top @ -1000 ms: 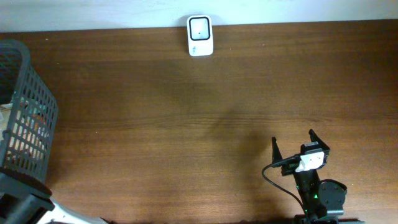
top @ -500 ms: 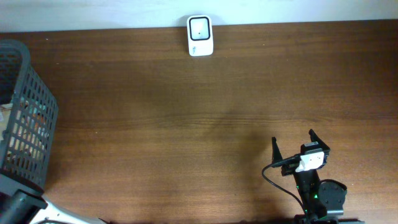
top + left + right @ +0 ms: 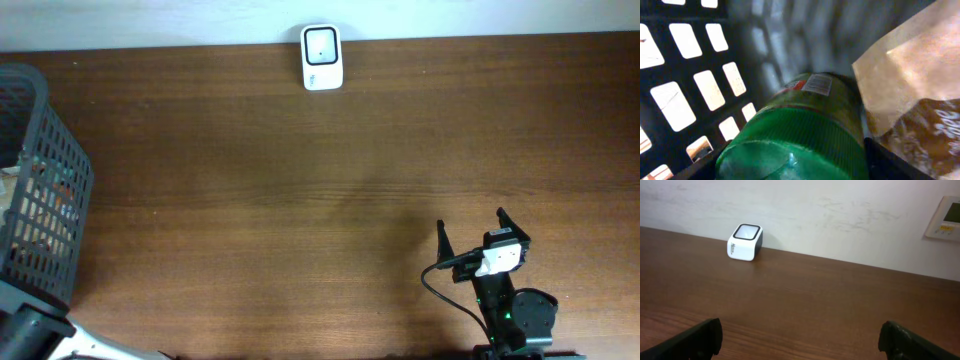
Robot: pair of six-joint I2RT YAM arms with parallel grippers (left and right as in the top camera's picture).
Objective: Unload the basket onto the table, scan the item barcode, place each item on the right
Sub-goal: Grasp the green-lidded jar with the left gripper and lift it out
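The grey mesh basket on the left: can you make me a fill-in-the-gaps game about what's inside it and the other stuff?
The plastic bottle in the dark grey mesh basket has a ribbed ____ cap. Beside it sits a crinkly ____ paper bag. The small white scanner box stands on the brown wooden table against the white ____. The empty right gripper stands wide ____.
Missing words: green, brown, wall, open.

R jaws wide, L jaws apart.
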